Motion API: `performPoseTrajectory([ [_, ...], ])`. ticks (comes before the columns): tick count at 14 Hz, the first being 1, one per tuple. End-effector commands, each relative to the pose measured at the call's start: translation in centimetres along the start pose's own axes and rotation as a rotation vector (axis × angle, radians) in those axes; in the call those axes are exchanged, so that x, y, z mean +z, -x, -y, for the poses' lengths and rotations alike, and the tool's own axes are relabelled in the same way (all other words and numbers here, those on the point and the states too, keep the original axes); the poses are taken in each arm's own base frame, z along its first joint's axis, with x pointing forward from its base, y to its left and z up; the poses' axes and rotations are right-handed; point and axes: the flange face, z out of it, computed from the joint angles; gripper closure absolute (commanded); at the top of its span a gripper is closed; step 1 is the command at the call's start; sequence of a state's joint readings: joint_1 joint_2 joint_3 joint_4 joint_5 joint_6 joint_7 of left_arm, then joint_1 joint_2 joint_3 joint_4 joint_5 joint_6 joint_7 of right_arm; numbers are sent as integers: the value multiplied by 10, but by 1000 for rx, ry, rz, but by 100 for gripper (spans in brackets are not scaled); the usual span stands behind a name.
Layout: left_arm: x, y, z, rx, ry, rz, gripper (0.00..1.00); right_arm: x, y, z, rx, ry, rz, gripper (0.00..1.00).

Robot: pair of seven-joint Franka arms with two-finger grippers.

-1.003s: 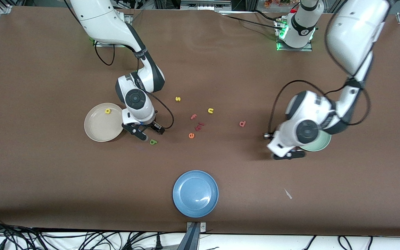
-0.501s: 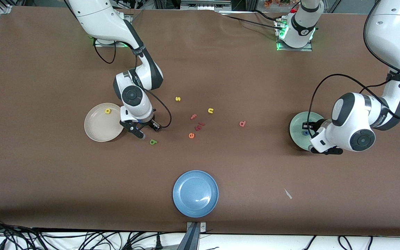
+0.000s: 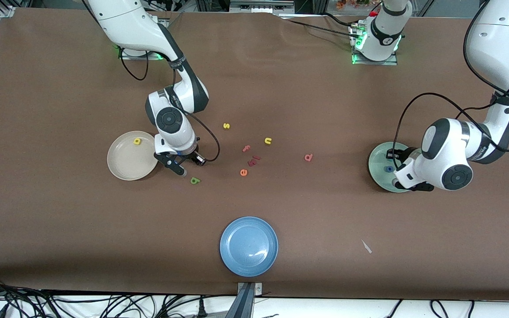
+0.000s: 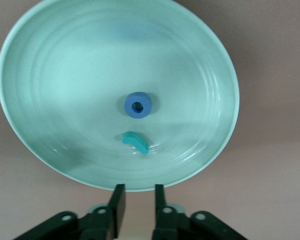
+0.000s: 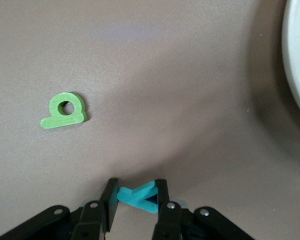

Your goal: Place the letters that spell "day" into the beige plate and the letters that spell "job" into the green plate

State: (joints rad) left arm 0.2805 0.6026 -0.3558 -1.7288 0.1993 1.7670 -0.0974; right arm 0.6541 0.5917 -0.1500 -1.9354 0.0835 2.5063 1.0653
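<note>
Teal "y" is pinched between the right gripper fingers, just off the beige plate rim toward the table's middle. Yellow "a" is already in that plate, at about 12 o'clock on it. Green "d" lies flat on the mat at roughly 4 o'clock from the right gripper, close by.

Step in hand, I'd say: carry the "y" over the beige plate and drop it; then fetch the "d".

Left gripper hangs over the near rim of the green plate, jaws narrow with a gap, holding nothing. Blue "o" and teal "j" sit in the plate, close together. Salmon "b" is still out on the mat, mid-table: left arm's next pick.

Hard to see: the "y" is half hidden by the fingers, and the left arm's wrist covers part of the green plate in the front view.
</note>
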Motion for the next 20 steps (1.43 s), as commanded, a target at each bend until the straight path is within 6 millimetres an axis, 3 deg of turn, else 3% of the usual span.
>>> performPoseTrajectory([
  [1, -35, 9, -18, 23, -26, -60, 0, 0, 7, -6, -1, 1, 14, 76],
  [4, -60, 18, -81, -31, 12, -111, 0, -23, 0, -5, -35, -21, 6, 76],
  [6, -72, 22, -137, -72, 47, -191, 0, -47, -20, -18, -78, 10, 18, 76],
  [9, -55, 26, -231, -134, 75, -264, 0, -80, -63, -58, -183, 79, 59, 76],
  [11, -34, 27, -276, -157, 105, -316, 0, -80, -90, -92, -255, 136, 105, 76],
  [13, -19, 25, -298, -158, 109, -334, 0, -67, -113, -129, -310, 162, 124, 76],
  [15, 6, 21, -307, -139, 67, -325, 0, -46, -119, -150, -339, 159, 110, 76],
  [17, 26, 18, -309, -132, 45, -361, 0, -28, -117, -156, -340, 145, 71, 76],
  [20, 34, 14, -314, -137, 75, -395, 1, -19, -117, -158, -312, 131, 78, 75],
])
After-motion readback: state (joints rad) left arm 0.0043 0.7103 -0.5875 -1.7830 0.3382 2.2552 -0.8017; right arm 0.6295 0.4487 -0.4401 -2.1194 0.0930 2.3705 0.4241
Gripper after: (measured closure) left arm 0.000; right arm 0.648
